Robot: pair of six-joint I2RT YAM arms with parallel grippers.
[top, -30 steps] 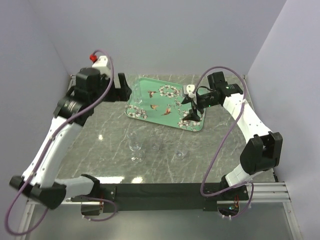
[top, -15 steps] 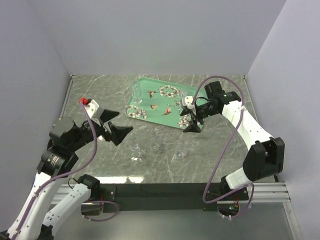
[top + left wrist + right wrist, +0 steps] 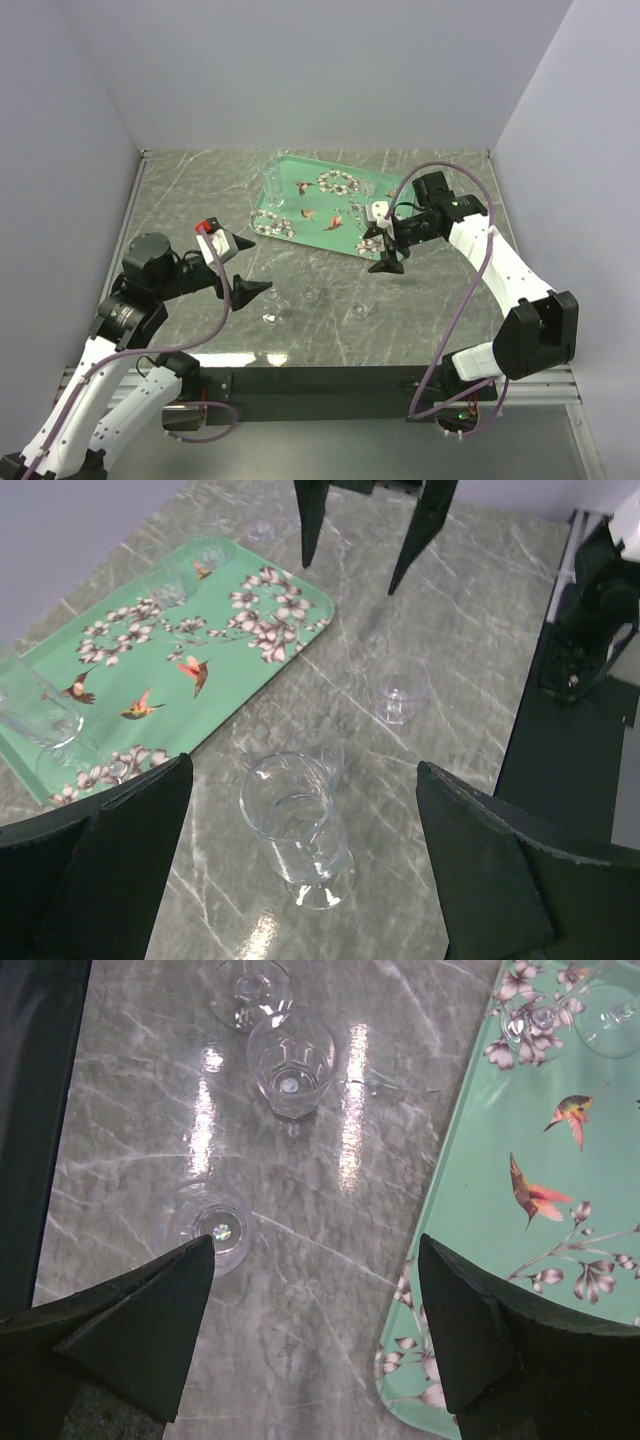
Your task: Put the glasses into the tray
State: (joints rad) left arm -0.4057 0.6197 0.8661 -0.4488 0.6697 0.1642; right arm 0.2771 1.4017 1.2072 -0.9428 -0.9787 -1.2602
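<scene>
Clear glasses (image 3: pixel 295 825), three upright on the grey marbled surface (image 3: pixel 200 190) – others upright in the mint floral tray (image 3: pixel 285 203), rounded rectangle, long axis roughly left-right – left fingers (image 3: pixel 120 850) wide, empty, right fingers (image 3: pixel 130 1320) wide, empty.

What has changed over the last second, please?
The left tool pulled back from the far-left corner of the tray towards the near edge and now hangs open by the stemmed glass on the table. The right tool drew back to the tray's near edge, also open. Tray and glasses stayed put.
</scene>
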